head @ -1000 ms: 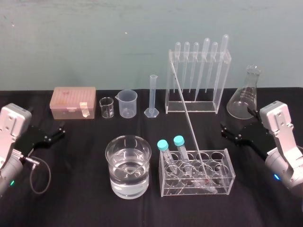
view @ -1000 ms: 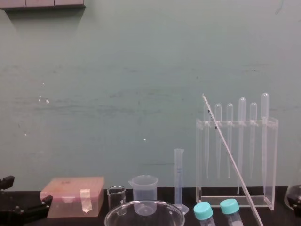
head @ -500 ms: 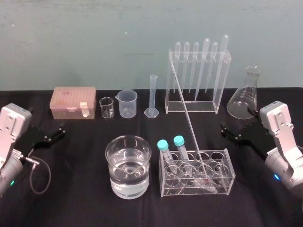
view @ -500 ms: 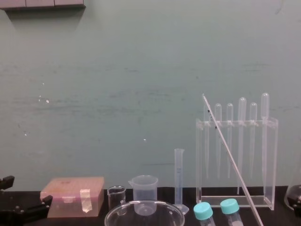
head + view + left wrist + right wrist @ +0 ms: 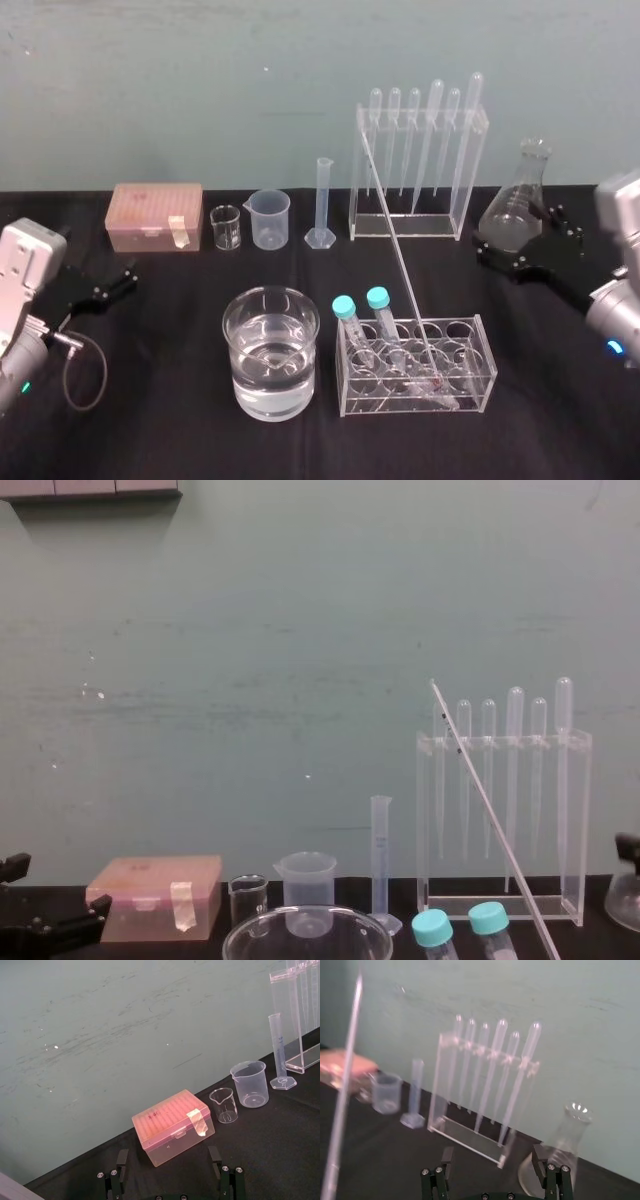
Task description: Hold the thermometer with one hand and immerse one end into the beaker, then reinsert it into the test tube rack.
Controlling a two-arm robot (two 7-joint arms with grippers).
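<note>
1. Both pincers are spread and hold nothing. The right pincer (image 5: 492,1162) hangs at the right, just beside the flask (image 5: 515,200). The left pincer (image 5: 168,1162) is parked at the left of the worktop (image 5: 160,400).
2. 1 thermometer (image 5: 400,255) stands with its lower end in the low rack (image 5: 465,400), near and right of centre. It leans far-left, so its top crosses the pipette frame (image 5: 460,180); I cannot tell whether they touch.
3. The beaker (image 5: 250,390), part-filled with water, stands just left of the rack. By my reading the grasp has not begun.
4. Swinging left, the right pincer could clip the flask and tip it.
5. The rod is thin, smooth glass. A hard pinch may crack it, and a light one may let it slide.
6. Lifting along the wrong line could jam the tip in its well, drag the rack, or knock the 2 capped tubes (image 5: 345,306).
7. A poorly judged descent could strike the beaker's rim.
</note>
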